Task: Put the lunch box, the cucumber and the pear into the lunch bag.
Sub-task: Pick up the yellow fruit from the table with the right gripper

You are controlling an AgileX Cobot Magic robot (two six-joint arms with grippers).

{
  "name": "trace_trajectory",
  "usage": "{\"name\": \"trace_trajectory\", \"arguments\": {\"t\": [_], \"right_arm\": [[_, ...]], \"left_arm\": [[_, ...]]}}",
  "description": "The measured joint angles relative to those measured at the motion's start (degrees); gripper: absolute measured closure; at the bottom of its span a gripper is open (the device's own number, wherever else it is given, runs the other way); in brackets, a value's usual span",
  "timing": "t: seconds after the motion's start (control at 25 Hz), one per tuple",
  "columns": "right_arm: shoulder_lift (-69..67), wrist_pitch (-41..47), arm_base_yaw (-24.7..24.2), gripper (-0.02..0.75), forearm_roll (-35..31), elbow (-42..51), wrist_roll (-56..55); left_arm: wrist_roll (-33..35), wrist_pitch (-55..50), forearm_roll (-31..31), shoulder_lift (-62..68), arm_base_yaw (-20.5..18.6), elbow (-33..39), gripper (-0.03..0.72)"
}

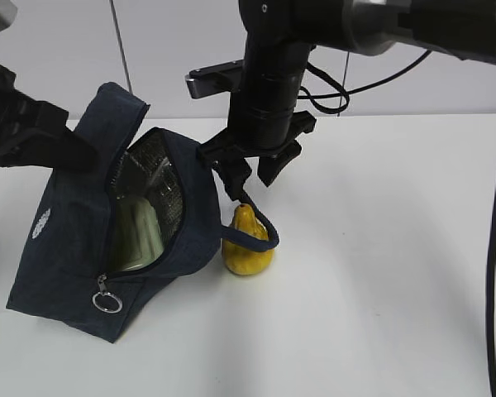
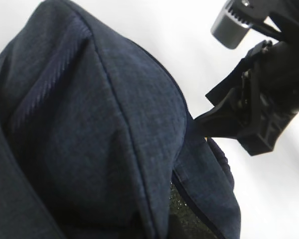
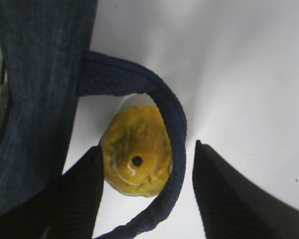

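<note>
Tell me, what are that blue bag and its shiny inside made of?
The lunch bag looks like dark navy woven fabric, matte, with visible weave and stitched seams. Its lining looks like silvery quilted foil, probably insulation, since it glints.

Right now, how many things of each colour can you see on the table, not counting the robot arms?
Dark navy: 1, the lunch bag
Pale green: 1, the lunch box inside the bag
Yellow: 1, the pear beside the bag, inside its handle loop
Total: 3. No cucumber shows in any view.
</note>
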State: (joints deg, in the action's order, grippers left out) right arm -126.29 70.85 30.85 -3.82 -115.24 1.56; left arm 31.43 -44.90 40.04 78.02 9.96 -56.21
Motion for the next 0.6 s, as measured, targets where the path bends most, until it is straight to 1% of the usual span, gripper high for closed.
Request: {"name": "trace_trajectory", "arguments": {"t": [0.2, 0.4, 0.6], "right_arm": [[0.00, 0.00, 0.24, 0.294, -1.68, 0.12, 0.00], [0.12, -0.18, 1.04, 0.294, -1.66, 4.11, 0.00], [0.35, -0.18, 1.25, 0.295, -1.54, 4.97, 0.19]], "left_arm": [[0.00, 0.04, 0.00, 0.00, 0.00, 0.00, 0.666], [0.00, 0.06, 0.00, 0.00, 0.00, 0.00, 0.666], [0.00, 0.06, 0.00, 0.00, 0.00, 0.00, 0.666]]}}
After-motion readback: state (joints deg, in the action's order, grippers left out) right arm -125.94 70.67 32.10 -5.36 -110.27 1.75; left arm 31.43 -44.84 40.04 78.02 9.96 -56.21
